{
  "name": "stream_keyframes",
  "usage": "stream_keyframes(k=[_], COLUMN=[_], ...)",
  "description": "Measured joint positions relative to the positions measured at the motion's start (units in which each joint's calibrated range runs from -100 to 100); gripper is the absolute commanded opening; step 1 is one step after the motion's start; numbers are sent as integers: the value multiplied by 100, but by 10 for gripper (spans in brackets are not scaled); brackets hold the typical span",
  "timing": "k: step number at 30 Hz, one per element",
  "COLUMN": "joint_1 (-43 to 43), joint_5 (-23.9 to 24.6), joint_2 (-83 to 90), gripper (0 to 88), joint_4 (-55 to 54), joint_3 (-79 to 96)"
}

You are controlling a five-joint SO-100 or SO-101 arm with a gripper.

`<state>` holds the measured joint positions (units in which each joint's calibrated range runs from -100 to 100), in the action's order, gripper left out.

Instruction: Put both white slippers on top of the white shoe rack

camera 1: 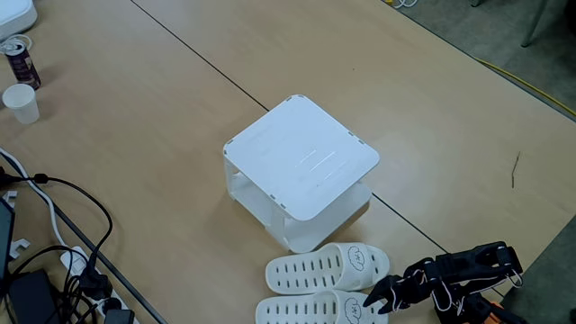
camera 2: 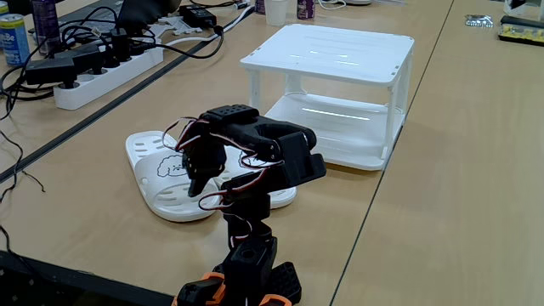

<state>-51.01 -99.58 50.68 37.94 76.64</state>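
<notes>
Wide brown table (camera 1: 432, 108) stretches around our white shoe rack (camera 1: 301, 157), with lots of bare room beside it. We see the two white slippers (camera 1: 328, 267) lying side by side on the table just in front of the rack, one cut off by the picture edge. Our gripper (camera 2: 194, 177) hangs over the slippers and hides part of them. Its fingers are partly open, maybe holding nothing.

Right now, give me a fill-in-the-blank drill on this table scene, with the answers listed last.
1. Both white slippers lie on the ____, beside the white shoe rack.
2. The rack's flat top holds ____ slippers.
3. The gripper hovers by the slippers, holding ____.
4. A paper ____ stands near the table's far corner.

Answers: table; no; nothing; cup
</notes>
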Motion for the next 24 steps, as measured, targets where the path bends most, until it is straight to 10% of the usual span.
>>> stream_keyframes(k=[24], joint_1=[307], joint_5=[0], joint_2=[-74], gripper=[253], joint_4=[-3828], joint_3=[1968])
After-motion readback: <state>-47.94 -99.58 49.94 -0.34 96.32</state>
